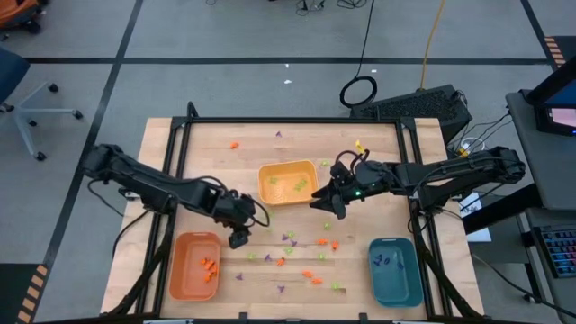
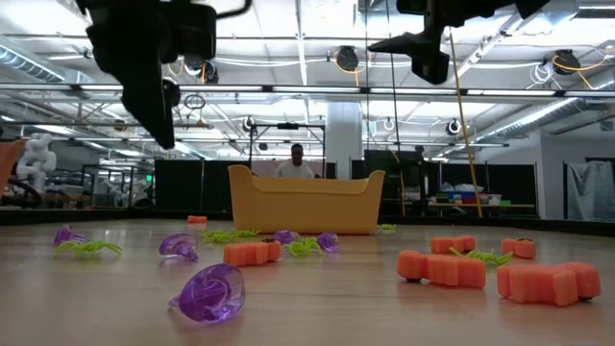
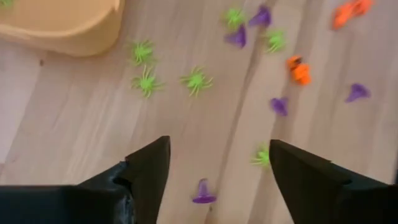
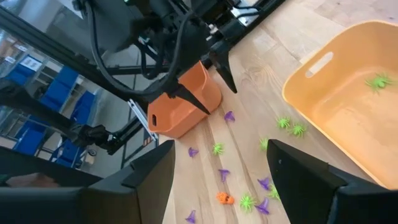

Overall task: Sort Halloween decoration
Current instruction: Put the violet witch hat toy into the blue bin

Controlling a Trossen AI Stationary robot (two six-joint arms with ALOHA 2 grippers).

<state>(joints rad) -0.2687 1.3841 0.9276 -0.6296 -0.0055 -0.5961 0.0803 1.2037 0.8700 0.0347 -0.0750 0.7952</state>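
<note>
We see the Halloween decoration (image 1: 297,256) as tiny loose pieces scattered mid-table: green spiders (image 3: 196,80), purple hats (image 3: 203,192), orange chunks (image 2: 442,268). Some orange ones lie in the orange tray (image 1: 178,270), green in the yellow tray (image 1: 270,193), purple in the teal tray (image 1: 407,270).

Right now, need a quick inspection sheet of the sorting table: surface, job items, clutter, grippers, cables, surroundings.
Surface: light wooden table top, black-framed.
Job's things: tiny orange, green and purple plastic decorations scattered mid-table; orange pieces in orange rectangular tray, green in yellow tray, purple in teal tray.
Clutter: nothing seen.
Grippers: left gripper open, empty, beside the orange tray; right gripper open, empty, by the yellow tray.
Cables: black coil on floor.
Surroundings: person behind table.
</note>
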